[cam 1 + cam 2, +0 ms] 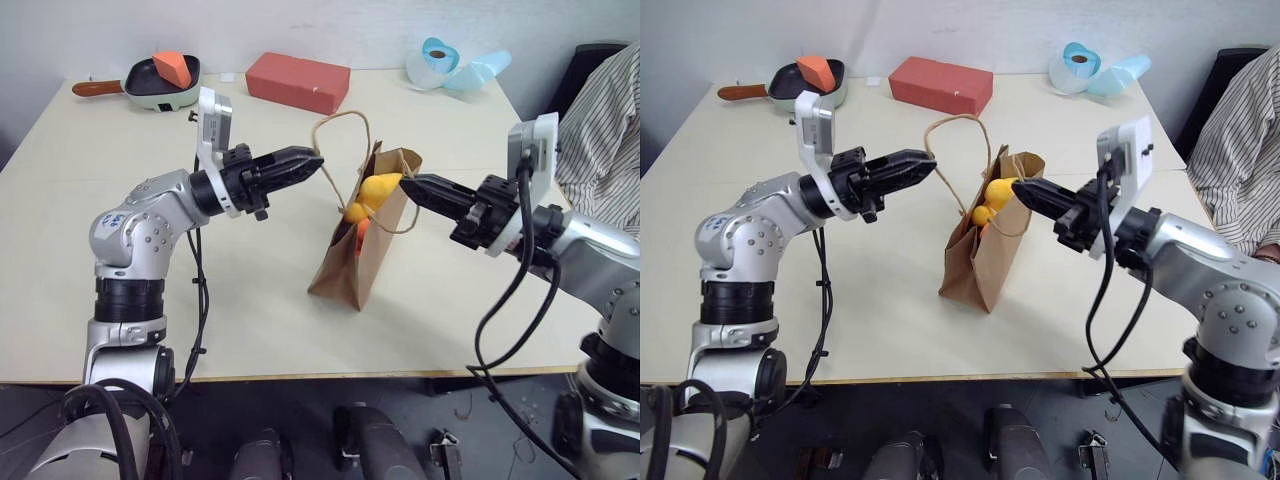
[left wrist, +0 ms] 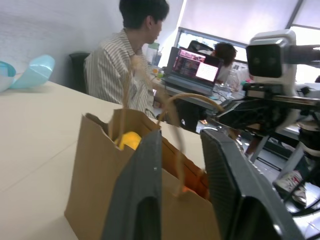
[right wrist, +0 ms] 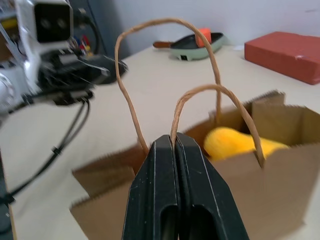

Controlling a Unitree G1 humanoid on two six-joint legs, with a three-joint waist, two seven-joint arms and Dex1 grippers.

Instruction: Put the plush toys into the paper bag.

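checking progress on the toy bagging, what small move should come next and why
Probably draw both claws back from the paper bag. The yellow plush toy and the orange plush toy already sit inside it, and the bag stands upright on the table. The left claw is open beside a handle loop, and the right claw is shut at the bag's rim, so nothing seems left to place.
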